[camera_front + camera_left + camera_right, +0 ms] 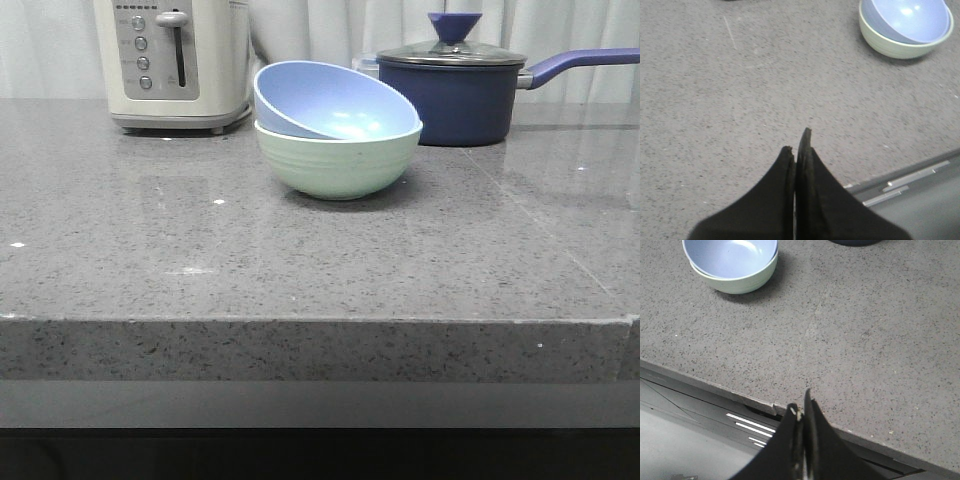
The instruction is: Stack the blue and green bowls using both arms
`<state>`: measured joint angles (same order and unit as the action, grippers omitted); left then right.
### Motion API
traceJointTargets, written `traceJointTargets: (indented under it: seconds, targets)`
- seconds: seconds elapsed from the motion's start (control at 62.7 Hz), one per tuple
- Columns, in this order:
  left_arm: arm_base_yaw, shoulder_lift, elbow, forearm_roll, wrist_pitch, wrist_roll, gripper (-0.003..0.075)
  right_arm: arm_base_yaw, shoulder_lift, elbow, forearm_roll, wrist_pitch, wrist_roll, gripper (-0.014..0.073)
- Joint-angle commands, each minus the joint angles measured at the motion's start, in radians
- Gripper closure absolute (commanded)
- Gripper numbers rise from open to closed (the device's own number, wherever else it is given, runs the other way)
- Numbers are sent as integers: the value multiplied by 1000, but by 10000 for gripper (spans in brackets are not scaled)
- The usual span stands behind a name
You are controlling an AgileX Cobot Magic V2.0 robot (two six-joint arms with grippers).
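Blue bowl sits tilted inside green bowl; likely light, rigid, slick: grip rims. Both arms' fingers together, empty.

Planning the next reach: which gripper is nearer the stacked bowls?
Too close to call. Left gripper and right gripper both sit shut near the counter's front edge, well short of the blue bowl in the green bowl.

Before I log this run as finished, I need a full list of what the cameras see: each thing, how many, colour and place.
blue bowl: one, periwinkle blue, tilted inside the green bowl
green bowl: one, pale mint, mid-counter, under the blue one
toaster: one, cream, back left
saucepan: one, navy, lidded, back right
counter: one, grey speckled stone
left gripper: one, black, shut, over the counter's near edge
right gripper: one, black, shut, over the counter's near edge
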<state>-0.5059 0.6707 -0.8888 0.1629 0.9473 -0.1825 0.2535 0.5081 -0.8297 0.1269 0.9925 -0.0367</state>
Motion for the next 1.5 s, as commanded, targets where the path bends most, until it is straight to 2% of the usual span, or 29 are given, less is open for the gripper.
traceJointTargets:
  seconds: [0.0, 0.112, 0.223, 0.367, 0.543, 0.798, 0.989, 1.324, 1.484]
  targets:
    - [55, -72, 48, 28, -145, -5, 740, -4, 4, -22, -6, -62, 0, 648]
    - [170, -189, 195, -14, -335, 24, 740, -4, 4, -22, -6, -62, 0, 648]
    - [277, -311, 358, -149, -570, 145, 740, -4, 4, -22, -6, -62, 0, 648]
    - [371, -435, 552, -326, -739, 242, 740, -4, 4, -22, -6, -62, 0, 648]
    - [398, -547, 716, -334, -806, 242, 740, -4, 4, -22, -6, -62, 0, 648]
    - [398, -647, 858, -334, -953, 242, 740, -4, 4, -22, -6, -62, 0, 648]
    - [398, -692, 899, -334, -1003, 242, 740, -4, 4, -22, -6, -62, 0, 648]
    - [398, -695, 899, -334, -997, 228, 740, -4, 4, -22, -6, -62, 0, 648]
    - [398, -695, 899, -232, -997, 142, 740, -4, 4, -22, -6, -62, 0, 648]
